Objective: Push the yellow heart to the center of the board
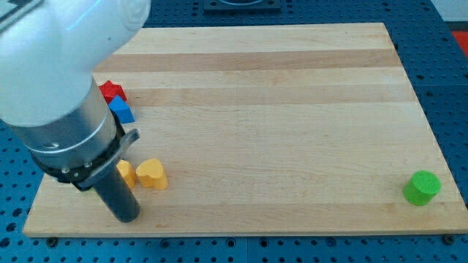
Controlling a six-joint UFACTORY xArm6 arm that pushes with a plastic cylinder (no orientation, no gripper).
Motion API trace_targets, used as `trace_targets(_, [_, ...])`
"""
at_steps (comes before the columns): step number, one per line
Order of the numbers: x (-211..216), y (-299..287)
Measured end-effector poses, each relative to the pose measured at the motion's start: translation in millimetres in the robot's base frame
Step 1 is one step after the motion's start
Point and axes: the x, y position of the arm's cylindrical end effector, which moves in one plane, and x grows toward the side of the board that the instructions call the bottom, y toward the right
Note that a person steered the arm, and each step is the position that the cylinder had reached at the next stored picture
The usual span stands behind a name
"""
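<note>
The yellow heart (152, 174) lies on the wooden board (263, 109) near the view's lower left. My tip (126, 215) is at the end of the dark rod, just below and left of the heart, close to the board's bottom edge. A second yellow block (126, 172), partly hidden by the rod, sits just left of the heart and touches it or nearly does.
A red block (112, 91) and a blue block (121, 111) lie together at the left, partly hidden by the arm's large white and grey body (58, 80). A green cylinder (422, 188) stands near the lower right corner.
</note>
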Motion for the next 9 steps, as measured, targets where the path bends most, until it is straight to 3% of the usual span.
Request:
trace_targets(3, [-45.9, 8.8])
trace_targets(7, [-91.6, 110.2])
trace_targets(9, [-134.0, 153.6])
